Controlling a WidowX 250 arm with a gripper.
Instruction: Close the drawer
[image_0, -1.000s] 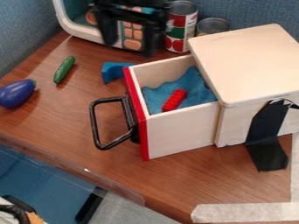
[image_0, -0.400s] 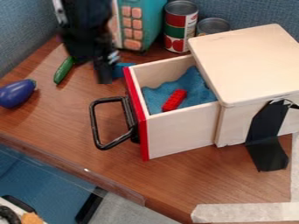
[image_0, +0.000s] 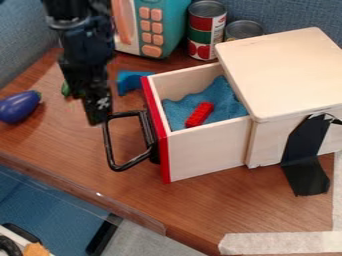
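Obvs drawer (image_0: 208, 154) open, pale wood w/ red front (image_0: 165, 167), blk handle (image_0: 108, 142); claw (image_0: 99, 118) spread.

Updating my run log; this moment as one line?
drawer: open; gripper: close by handle; inside: red piece, blue cloth; closing: unfinished

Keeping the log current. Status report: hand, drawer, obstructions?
Hand near drawer handle, contact unclear. Drawer open, red piece and blue material inside. No obstruction seen between red front and cabinet.

Red front on pale wooden drawer (image_0: 207, 155), black handle (image_0: 108, 142), purple eggplant (image_0: 19, 107).
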